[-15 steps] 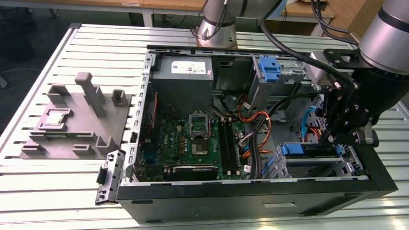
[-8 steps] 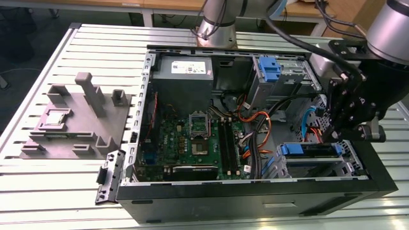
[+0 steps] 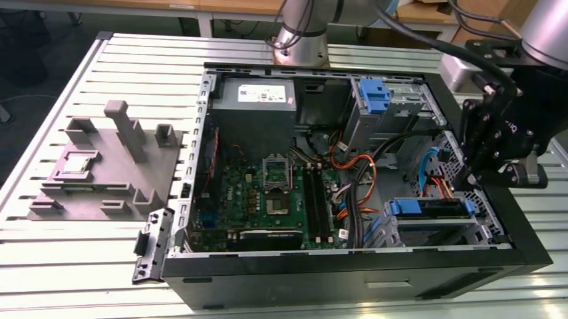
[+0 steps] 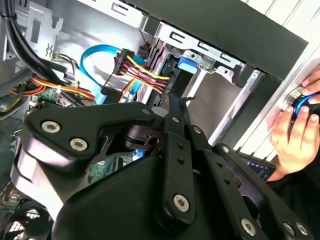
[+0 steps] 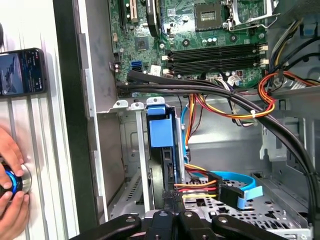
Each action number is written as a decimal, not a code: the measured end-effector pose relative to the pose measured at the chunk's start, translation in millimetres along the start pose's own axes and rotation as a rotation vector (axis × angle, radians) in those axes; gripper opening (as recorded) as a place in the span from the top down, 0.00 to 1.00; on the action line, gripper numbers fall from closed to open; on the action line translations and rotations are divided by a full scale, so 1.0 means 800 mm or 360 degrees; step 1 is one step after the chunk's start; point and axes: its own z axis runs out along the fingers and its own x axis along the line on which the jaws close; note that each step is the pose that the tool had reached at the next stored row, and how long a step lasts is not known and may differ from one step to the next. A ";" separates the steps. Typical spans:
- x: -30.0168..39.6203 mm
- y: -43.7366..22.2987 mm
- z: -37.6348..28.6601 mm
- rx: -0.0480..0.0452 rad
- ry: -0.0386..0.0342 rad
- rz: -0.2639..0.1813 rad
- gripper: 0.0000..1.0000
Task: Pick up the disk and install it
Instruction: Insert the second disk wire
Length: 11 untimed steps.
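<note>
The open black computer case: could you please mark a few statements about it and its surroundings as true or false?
1. The black computer case lies open on the slatted metal table. True.
2. The grey plastic fixture sits inside the case. False: it stands on the table, at the exterior view's left of the case.
3. A person's hand rests on a blue-ringed knob beside the case. True.
4. The gripper hangs over the fixture. False: it is at the drive bay, by the blue-railed disk.
</note>
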 end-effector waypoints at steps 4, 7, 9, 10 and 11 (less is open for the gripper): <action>-0.0013 0.0003 -0.0078 0.0000 -0.0003 0.0000 0.90; -0.0034 0.0017 -0.0083 -0.0001 -0.0005 0.0000 0.90; -0.0042 0.0043 -0.0084 -0.0001 -0.0005 0.0000 0.90; -0.0045 0.0056 -0.0084 0.0000 -0.0005 0.0000 0.90; -0.0048 0.0069 -0.0085 -0.0001 -0.0005 0.0000 0.90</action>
